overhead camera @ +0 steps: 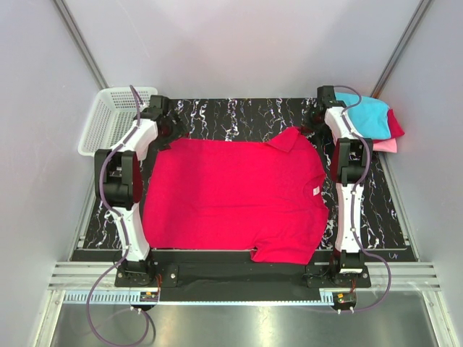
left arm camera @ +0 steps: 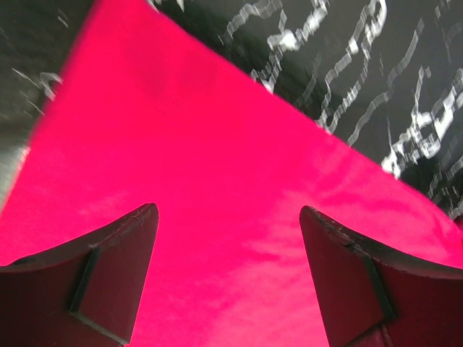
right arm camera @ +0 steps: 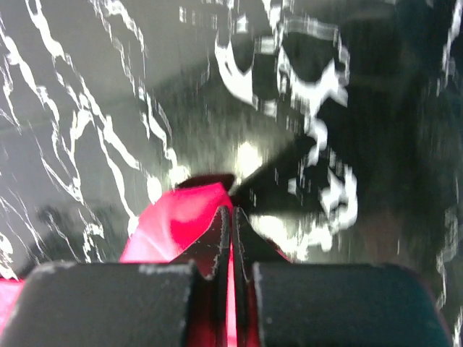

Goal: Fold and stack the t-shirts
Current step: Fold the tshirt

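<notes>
A bright crimson-red t-shirt (overhead camera: 231,195) lies spread flat on the black marbled mat (overhead camera: 231,116), its white neck label (overhead camera: 316,191) to the right. My left gripper (overhead camera: 165,124) hovers over the shirt's far left corner. In the left wrist view it (left arm camera: 228,217) is open, with only red cloth (left arm camera: 217,159) under the jaws. My right gripper (overhead camera: 317,119) is at the far right by the far sleeve (overhead camera: 291,139). In the right wrist view it (right arm camera: 231,213) is shut on a fold of red cloth (right arm camera: 181,217). Folded cyan (overhead camera: 369,114), dark red (overhead camera: 395,124) and pink (overhead camera: 386,145) shirts lie stacked at the far right.
A white plastic mesh basket (overhead camera: 108,119) stands at the far left, on the mat. Grey walls close in the sides and back. The arm bases sit on a black rail (overhead camera: 239,275) at the near edge.
</notes>
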Motion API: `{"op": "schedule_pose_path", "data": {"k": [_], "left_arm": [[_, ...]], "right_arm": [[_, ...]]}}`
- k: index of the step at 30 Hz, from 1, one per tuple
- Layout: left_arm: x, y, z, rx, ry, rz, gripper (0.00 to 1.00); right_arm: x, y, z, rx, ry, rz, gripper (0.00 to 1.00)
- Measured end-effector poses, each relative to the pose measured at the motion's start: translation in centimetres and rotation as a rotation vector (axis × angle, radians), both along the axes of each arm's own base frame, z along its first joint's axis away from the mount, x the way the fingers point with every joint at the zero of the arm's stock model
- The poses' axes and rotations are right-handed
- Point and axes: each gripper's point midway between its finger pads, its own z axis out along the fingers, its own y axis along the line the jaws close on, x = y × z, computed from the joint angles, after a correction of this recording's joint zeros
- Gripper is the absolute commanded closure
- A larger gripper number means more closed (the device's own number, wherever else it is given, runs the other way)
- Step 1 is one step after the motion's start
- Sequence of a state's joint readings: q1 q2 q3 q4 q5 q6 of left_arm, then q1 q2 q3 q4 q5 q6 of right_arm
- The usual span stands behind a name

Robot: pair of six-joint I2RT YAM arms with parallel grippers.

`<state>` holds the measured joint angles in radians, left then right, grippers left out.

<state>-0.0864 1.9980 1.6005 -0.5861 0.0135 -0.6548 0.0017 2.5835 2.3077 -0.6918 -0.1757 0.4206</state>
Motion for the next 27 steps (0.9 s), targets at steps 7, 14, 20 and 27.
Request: {"op": "schedule_pose_path", "data": {"k": [7,14,20,27], "left_arm": [[2.7,2.8,-1.6,0.109,0.012,0.099,0.27],[4.8,4.5,-4.1,0.189,0.048,0.179,0.39],[6.6,5.5,-4.0,0.255,0.029,0.217,0.41],[8.4,7.0,-3.1,0.362,-0.01,0.237,0.36]], "right_arm": [[-3.1,0.1,3.5,-0.068,0.015,0.005,1.0],[-3.3,-1.1,9.9,-0.131,-0.096,-0.021,1.0],[-3.5,-1.1,10.4,-0.133,-0.105,-0.015,1.0],[-3.8,-1.1,9.6,-0.135,-0.086,-0.011,1.0]]}}
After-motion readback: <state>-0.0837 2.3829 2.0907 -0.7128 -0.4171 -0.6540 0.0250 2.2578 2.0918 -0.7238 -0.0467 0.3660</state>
